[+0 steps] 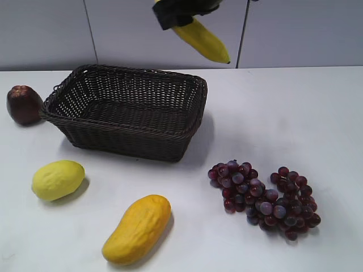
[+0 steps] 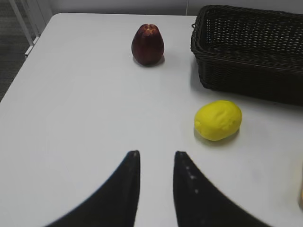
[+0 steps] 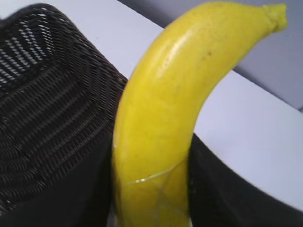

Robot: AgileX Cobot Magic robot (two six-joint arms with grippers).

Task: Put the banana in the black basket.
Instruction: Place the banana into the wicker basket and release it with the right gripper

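My right gripper [image 1: 177,12] is shut on the yellow banana [image 1: 205,42] and holds it high in the air, above the far right corner of the black basket [image 1: 127,110]. In the right wrist view the banana [image 3: 165,118] fills the middle between the dark jaws [image 3: 151,189], with the basket's woven wall [image 3: 47,94] below at the left. My left gripper [image 2: 156,153] is open and empty over bare table, left of the basket [image 2: 251,52]. The left gripper does not show in the exterior view.
A dark red apple-like fruit [image 1: 24,105] sits left of the basket. A bumpy lemon [image 1: 58,179] and an orange-yellow mango [image 1: 138,228] lie in front of it. A bunch of purple grapes [image 1: 264,198] lies at the front right.
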